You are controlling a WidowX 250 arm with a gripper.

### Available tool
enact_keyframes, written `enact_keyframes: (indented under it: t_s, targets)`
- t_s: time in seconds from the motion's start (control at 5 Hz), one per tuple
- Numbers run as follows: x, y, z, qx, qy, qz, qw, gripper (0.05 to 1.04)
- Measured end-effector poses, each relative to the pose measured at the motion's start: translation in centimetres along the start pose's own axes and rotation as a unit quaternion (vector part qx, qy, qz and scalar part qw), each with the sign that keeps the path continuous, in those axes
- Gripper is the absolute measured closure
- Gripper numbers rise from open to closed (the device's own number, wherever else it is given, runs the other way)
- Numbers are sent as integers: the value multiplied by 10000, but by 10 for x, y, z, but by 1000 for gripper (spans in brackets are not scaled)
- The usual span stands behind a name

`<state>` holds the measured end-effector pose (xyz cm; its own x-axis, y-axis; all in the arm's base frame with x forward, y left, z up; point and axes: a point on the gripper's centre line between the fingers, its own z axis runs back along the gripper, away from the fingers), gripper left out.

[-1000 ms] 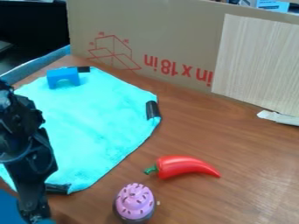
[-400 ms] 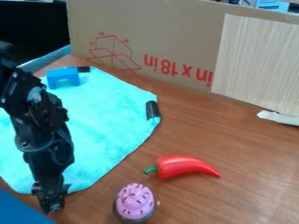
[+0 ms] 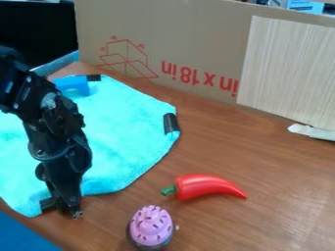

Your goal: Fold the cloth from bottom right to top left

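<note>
1. Hanging at the cloth's (image 3: 124, 132) near edge, the gripper (image 3: 70, 208) is at least partly closed; whether it is still moving, cannot tell.
2. Secure the corner, by the bench's (image 3: 262, 215) left side, before lifting.
3. Fold low, minding the block (image 3: 73, 83).

- The black arm (image 3: 49, 108) enters at the left edge of the camera view, and its base is out of view.
- From its upper bend (image 3: 13, 81), the arm slopes down and to the right.
- Lower down, the wrist section (image 3: 62, 152) runs steeply downward, with a slight lean to the right.
- The black pincer (image 3: 70, 210) hangs at the arm's lower end, pointing down, in the lower left of the view.
</note>
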<state>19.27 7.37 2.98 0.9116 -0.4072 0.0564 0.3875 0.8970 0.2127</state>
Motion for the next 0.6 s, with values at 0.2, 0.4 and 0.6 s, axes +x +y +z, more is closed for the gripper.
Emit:
enact_keyframes:
  t_s: [0.2,0.4,0.6]
  targets:
    - [-4,1,3,-296,119,116,9994,881]
    - [-6,9,20,-794,195,366,9960,991]
    - [0,26,50,-1311,135,634,9892,1018]
